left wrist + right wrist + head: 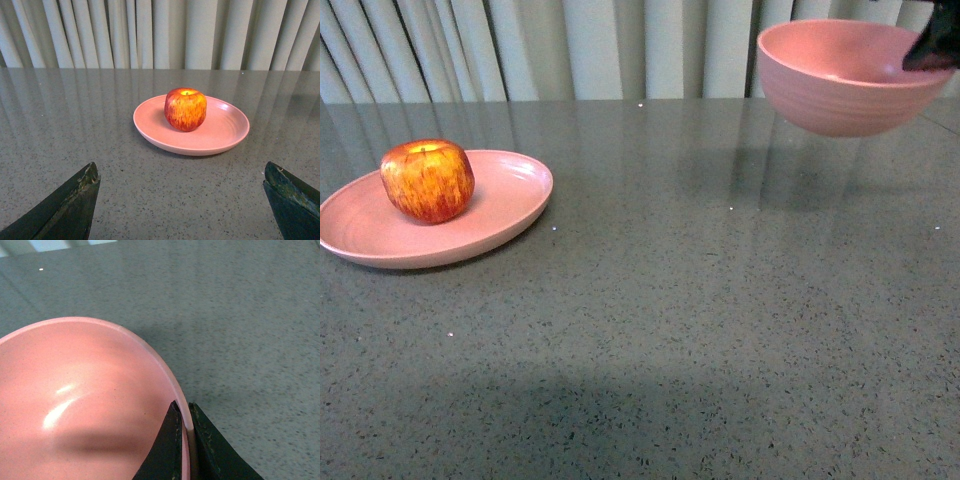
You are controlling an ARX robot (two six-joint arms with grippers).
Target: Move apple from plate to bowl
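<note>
Right pincer (pixel 183 412): 2 fingers clamped on bowl (pixel 75 390) rim, bowl raised off table (pixel 670 300). Left pincer (pixel 181 170): spread wide, empty. Apple (pixel 185 109) sits on plate (pixel 220 135) straight ahead, apart.

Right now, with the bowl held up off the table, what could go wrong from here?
The right gripper pinches only the thin rim of the bowl, which hangs clear above the table, so it may slip or tip. The apple sits loose on the shallow plate; if the open left gripper approaches off-centre, the apple could roll over the low rim.
</note>
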